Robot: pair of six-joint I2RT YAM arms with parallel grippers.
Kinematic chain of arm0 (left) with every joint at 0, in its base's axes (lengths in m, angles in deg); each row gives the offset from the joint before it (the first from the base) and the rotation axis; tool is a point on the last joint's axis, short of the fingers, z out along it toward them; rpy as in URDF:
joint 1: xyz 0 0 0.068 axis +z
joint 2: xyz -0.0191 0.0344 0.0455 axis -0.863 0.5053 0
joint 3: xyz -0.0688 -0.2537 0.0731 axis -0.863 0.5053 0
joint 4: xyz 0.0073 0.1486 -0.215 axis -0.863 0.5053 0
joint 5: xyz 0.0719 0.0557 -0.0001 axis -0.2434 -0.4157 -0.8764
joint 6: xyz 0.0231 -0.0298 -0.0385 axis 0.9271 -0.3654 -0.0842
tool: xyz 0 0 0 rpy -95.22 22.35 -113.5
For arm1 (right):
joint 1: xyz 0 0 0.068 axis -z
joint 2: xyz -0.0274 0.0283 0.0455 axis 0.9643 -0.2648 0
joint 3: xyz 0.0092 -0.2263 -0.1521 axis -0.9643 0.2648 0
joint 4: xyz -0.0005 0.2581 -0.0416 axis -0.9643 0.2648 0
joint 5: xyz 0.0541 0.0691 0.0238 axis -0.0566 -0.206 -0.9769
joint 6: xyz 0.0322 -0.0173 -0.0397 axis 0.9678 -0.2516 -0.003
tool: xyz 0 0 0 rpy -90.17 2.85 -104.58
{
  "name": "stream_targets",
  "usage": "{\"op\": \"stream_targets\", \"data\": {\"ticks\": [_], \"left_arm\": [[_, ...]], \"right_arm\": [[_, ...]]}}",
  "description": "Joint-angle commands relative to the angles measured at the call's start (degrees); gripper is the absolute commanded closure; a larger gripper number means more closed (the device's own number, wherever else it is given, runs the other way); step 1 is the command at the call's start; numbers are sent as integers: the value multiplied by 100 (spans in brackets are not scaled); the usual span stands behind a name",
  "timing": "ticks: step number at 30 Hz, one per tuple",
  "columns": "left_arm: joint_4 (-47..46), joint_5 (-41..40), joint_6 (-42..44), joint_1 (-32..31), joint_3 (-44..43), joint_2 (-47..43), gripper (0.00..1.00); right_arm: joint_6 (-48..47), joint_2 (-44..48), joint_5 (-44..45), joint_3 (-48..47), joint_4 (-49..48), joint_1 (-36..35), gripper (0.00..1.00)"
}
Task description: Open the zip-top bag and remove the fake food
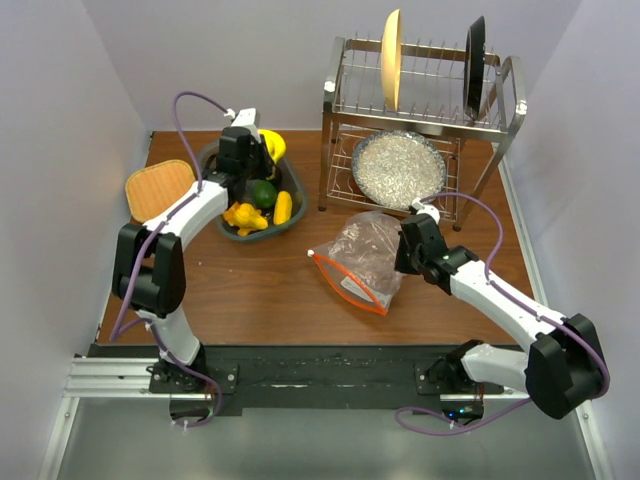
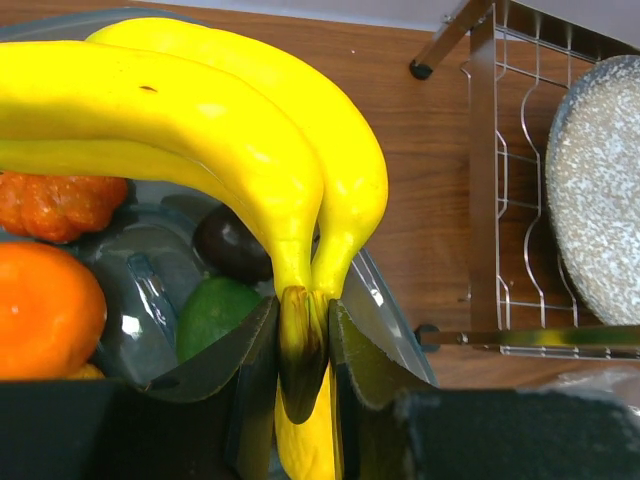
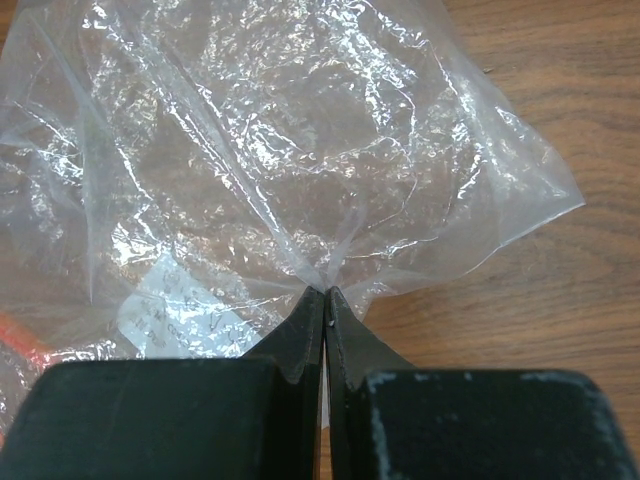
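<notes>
The clear zip-top bag [image 1: 362, 255] lies on the table, its orange-red zip strip [image 1: 345, 287] towards the front left; I see no food inside it. My right gripper [image 1: 404, 252] is shut on a pinch of the bag's closed end [image 3: 325, 295], and the crinkled bag [image 3: 250, 150] spreads out ahead. My left gripper [image 1: 244, 140] is shut on the stem of the yellow banana bunch [image 2: 200, 110] and holds it over the grey tub [image 1: 297, 185]. Orange [image 2: 40, 310], red [image 2: 55, 205], green [image 2: 215, 310] and dark brown [image 2: 230, 245] pieces lie in the tub.
A metal dish rack [image 1: 420, 100] stands at the back right with a yellow plate [image 1: 392, 60], a black plate [image 1: 475, 65] and the glittery silver plate [image 1: 398, 168]. An orange board [image 1: 160, 188] lies left of the tub.
</notes>
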Motion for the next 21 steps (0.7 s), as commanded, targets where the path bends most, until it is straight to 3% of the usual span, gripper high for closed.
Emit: {"op": "stream_targets", "data": {"ticks": [1,4,5,7,8,10,11,17,21], "left_arm": [[-620,116,407,116,-67,237,97],[-674,327,451,116,4,369,83],[-692,327,451,116,39,369,72],[-710,249,408,116,153,264,59],[-727,196,381,116,214,194,45],[-701,135,294,124,346,-52,39],[-683,-49,250,116,399,-157,29],[-244,-419,-225,116,724,-975,2],[204,-385,-576,11,1259,-1755,0]], "right_arm": [[-55,178,-11,47,-94,21,100],[-72,170,-38,39,-103,21,100],[-72,178,-46,38,-103,21,98],[-90,187,-99,38,-112,21,93],[-99,187,-125,38,-112,30,90],[-99,205,-178,21,-112,21,80],[-107,196,-196,21,-112,13,77],[-125,293,-292,-32,-59,21,57],[-125,407,-293,-93,28,13,43]]}}
